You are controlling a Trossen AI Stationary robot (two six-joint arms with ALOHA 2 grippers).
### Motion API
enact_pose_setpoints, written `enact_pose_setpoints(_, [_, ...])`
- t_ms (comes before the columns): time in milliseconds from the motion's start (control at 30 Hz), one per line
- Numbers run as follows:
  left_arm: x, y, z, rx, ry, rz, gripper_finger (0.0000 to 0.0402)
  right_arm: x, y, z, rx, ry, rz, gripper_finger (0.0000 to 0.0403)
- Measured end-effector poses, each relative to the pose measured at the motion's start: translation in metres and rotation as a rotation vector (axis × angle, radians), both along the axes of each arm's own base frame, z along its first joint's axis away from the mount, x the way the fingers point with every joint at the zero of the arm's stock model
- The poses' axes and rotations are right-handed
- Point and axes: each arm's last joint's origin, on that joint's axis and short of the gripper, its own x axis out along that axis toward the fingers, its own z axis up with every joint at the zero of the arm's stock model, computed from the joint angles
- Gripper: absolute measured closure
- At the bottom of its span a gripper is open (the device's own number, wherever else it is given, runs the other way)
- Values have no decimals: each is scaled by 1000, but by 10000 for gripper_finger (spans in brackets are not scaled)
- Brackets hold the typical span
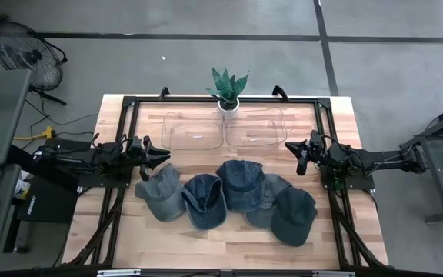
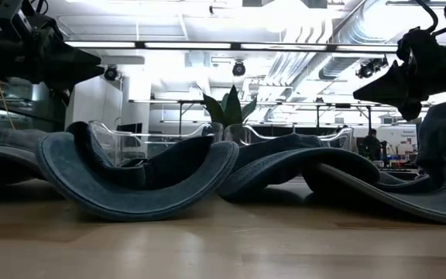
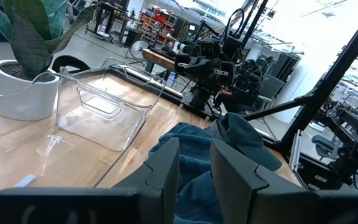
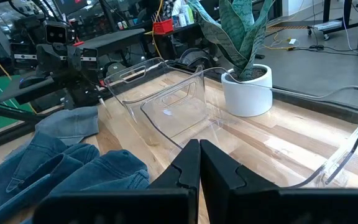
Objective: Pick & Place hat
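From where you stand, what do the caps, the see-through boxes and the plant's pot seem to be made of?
The caps look like soft, matte blue-grey denim or cotton: they crease and sag. The see-through boxes seem to be glossy clear plastic, since the wooden table shows through them. The plant's pot looks smooth and white, perhaps ceramic or plastic.

Bright ceiling lights [image 2: 207, 44] glare in the low view, silhouetting the hats [image 2: 138, 182].

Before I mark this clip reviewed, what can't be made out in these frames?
- The hats' full shapes: in the high view they overlap, each hiding part of the next.
- The clear bins' floors: in the low view the hats stand in front of them.
- The plant: in the left wrist view the picture's edge cuts off its leaves.
- Left gripper's jaw gap: too small in the high view.
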Motion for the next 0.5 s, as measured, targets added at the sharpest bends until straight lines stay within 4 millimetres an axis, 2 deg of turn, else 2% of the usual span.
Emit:
enact_pose_setpoints(300, [0, 0, 0, 0, -3, 5, 312, 0, 0, 0, 0, 0, 0, 398])
enact_pose_setpoints(500, [-1, 3, 2, -8, -16, 104, 312, 0, 0, 0, 0, 0, 0, 398])
